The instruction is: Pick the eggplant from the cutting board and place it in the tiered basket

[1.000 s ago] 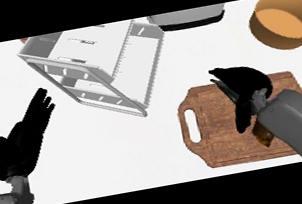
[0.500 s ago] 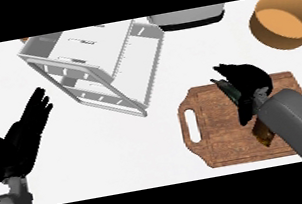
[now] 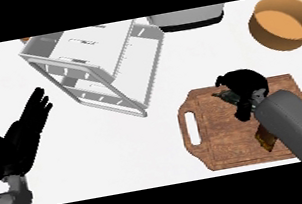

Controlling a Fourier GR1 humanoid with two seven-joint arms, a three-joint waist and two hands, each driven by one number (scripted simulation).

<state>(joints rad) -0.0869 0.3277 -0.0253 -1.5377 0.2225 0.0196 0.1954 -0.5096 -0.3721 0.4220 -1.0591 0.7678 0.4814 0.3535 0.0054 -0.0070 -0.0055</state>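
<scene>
A white desk [image 3: 126, 159] seen from above. At 4 o'clock lies a wooden cutting board [image 3: 216, 135]. The right hand [image 3: 245, 88] rests on it, curled down around the eggplant [image 3: 266, 137], which lies on the board mostly hidden beneath the hand and forearm. At 11 o'clock stands a white tiered basket [image 3: 103, 66], tilted. At 2 o'clock sits an orange pot [image 3: 284, 22]. At 8 o'clock the left hand [image 3: 15, 143] rests wide, fingers straight, holding nothing.

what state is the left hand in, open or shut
Open: the left hand has straight, spread fingers and holds nothing.
</scene>
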